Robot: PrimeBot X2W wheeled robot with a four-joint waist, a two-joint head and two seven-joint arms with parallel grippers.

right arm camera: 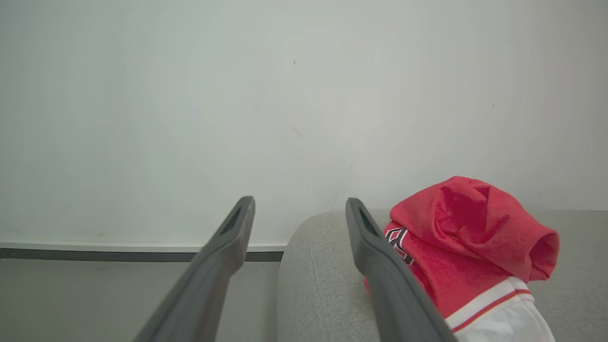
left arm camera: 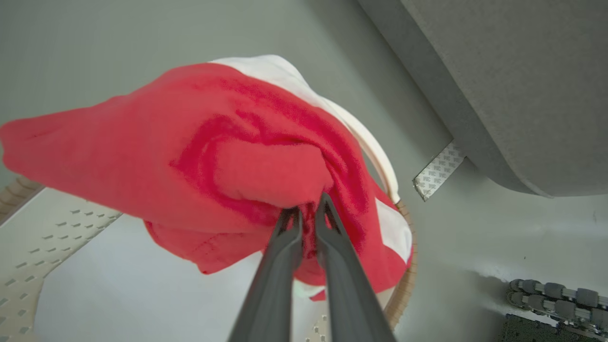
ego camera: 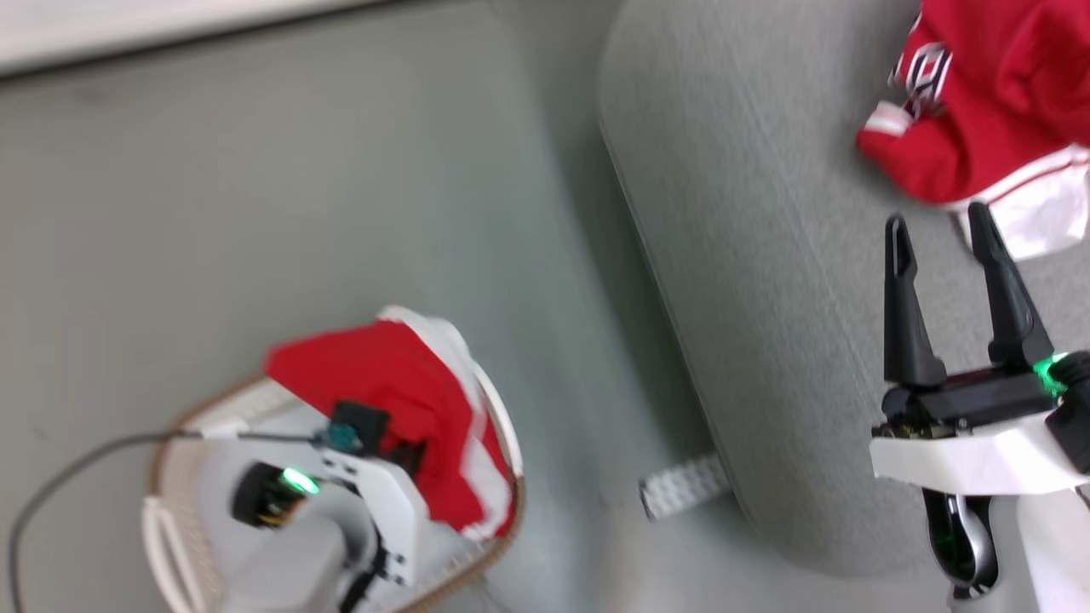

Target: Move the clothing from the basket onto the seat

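left gripper (left arm camera: pixel 306 209): clamped on a bunched fold of the red garment (left arm camera: pixel 199 142), with cloth pinched between its nearly closed fingers.
red garment: draped ahead of and around the left fingertips, hanging over the basket (left arm camera: pixel 28 237) and across its far rim.
right gripper (ego camera: pixel 937 220): spread wide, holding nothing, above the seat (ego camera: pixel 766 255).
second garment (right arm camera: pixel 465 228): heaped on the seat just beyond the right fingertips.
risk: the pinch takes only a small fold, so the cloth may slip free on lifting. The trailing hem could snag the rim and drag the basket.
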